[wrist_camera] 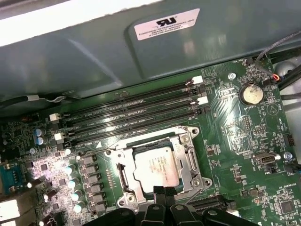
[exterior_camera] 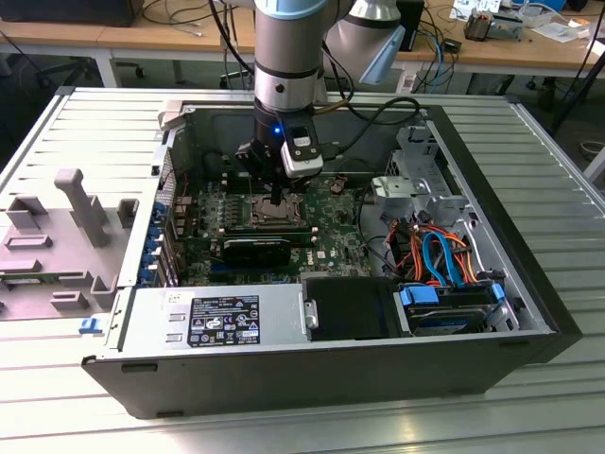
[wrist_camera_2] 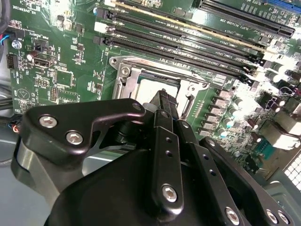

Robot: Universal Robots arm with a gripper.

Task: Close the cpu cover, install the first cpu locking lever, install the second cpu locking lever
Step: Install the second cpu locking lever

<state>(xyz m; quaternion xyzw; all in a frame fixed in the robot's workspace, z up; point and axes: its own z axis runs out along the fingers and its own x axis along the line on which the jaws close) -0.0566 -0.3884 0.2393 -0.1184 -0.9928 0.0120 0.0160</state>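
Note:
The cpu cover point(wrist_camera: 184, 162) is a silvery metal frame lying flat on the socket, and the pale CPU lid point(wrist_camera: 157, 165) shows through its square opening. In the exterior view the cpu cover point(exterior_camera: 267, 214) sits mid-board on the green motherboard point(exterior_camera: 331, 236), directly under the arm. My gripper point(wrist_camera: 163, 192) hangs just above the socket's edge with its black fingers pressed together and nothing between them. The second wrist view shows the same gripper point(wrist_camera_2: 164, 101) in front of the cpu cover point(wrist_camera_2: 129, 82). I cannot make out how the locking levers stand.
Several black memory slots point(wrist_camera: 136, 113) run beside the socket. A black oblong block point(exterior_camera: 257, 248) lies just in front of it. A grey labelled power supply point(exterior_camera: 213, 322) and a drive with blue and orange cables point(exterior_camera: 444, 274) line the near side. Case walls point(exterior_camera: 529, 246) surround the board.

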